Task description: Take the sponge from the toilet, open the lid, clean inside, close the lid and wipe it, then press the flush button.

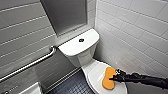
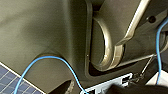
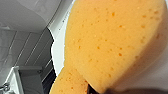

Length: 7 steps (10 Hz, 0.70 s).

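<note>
The orange sponge (image 3: pixel 110 42), nearest the lens in the right wrist view, is seen with its pitted face against a white glossy surface. In the head view, from left to right: a metal grab rail (image 1: pixel 27 65) is fixed aslant on the grey tiled left wall (image 1: pixel 20 30), and a white fixture (image 1: pixel 31 89) of unclear kind is cut off at the near left corner. A dark patterned floor (image 1: pixel 72 86) is shown between that wall and the toilet (image 1: pixel 82 56). A dull grey panel (image 1: pixel 66 13) is set in the far wall above the rounded tank (image 1: pixel 75 47), and the flush button (image 1: pixel 81 40) is seated at the centre of the tank top. The lid (image 1: pixel 95 73) is shown closed. The sponge is laid lengthwise on the right part of the lid, well apart from the tank. Its right edge is grasped by the right gripper (image 1: pixel 113 78), one dark finger (image 1: pixel 111 79) being laid across the sponge's waist. The black right arm (image 1: pixel 147 79) is extended from the near right, beneath the white tiled right wall (image 1: pixel 135 27). The state of the left gripper cannot be told; a blue cable (image 2: pixel 62 62) is looped before its camera.
</note>
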Tool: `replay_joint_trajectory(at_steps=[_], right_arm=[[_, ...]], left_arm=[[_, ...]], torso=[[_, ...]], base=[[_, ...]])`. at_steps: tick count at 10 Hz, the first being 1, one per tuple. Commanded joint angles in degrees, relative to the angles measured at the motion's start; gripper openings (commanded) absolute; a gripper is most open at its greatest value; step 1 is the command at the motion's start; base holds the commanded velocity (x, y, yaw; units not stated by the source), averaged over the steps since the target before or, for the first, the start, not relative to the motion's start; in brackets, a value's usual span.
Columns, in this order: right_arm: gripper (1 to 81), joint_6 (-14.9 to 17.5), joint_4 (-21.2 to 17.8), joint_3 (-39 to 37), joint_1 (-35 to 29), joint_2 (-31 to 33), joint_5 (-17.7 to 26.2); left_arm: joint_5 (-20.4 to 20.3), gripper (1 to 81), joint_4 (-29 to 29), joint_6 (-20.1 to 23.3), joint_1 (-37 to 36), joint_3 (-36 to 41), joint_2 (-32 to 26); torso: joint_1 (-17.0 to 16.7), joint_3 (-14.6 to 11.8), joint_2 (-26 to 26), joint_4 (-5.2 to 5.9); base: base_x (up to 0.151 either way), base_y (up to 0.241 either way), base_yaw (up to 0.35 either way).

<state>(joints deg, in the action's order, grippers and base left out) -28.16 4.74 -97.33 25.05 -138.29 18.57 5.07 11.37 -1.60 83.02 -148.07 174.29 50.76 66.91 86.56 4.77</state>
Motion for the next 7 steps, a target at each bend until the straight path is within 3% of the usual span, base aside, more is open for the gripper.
replay_joint_trajectory(at_steps=[1, 2, 4, 7], right_arm=[[1.0, -1.19, -0.88, 0.93, -8.47, 1.06, 1.48], [1.0, -2.42, -0.79, 0.49, -9.09, 0.54, 1.30], [1.0, -4.36, -0.61, -1.35, -9.62, -3.50, 1.12], [1.0, -6.11, -0.79, -11.45, -12.07, -12.47, 1.74]], left_arm=[[5.21, 81.1, -0.21, 0.01, 1.67, 0.58, 0.10], [5.21, 81.1, -0.21, 0.01, 1.76, 0.58, 0.10], [5.21, 81.1, -0.21, 0.01, 1.76, 0.58, 0.27], [5.21, 81.1, -0.21, 0.01, 1.93, 0.41, 0.19]], torso=[[-0.02, 4.58, -0.05, 0.00], [0.24, 0.59, 0.41, 0.00], [0.57, 1.62, 0.87, 0.00], [0.61, 1.68, 0.87, 0.00]], base=[[0.000, 0.000, 0.000], [0.000, 0.000, 0.000], [0.000, 0.000, 0.000], [0.000, 0.000, 0.000]])
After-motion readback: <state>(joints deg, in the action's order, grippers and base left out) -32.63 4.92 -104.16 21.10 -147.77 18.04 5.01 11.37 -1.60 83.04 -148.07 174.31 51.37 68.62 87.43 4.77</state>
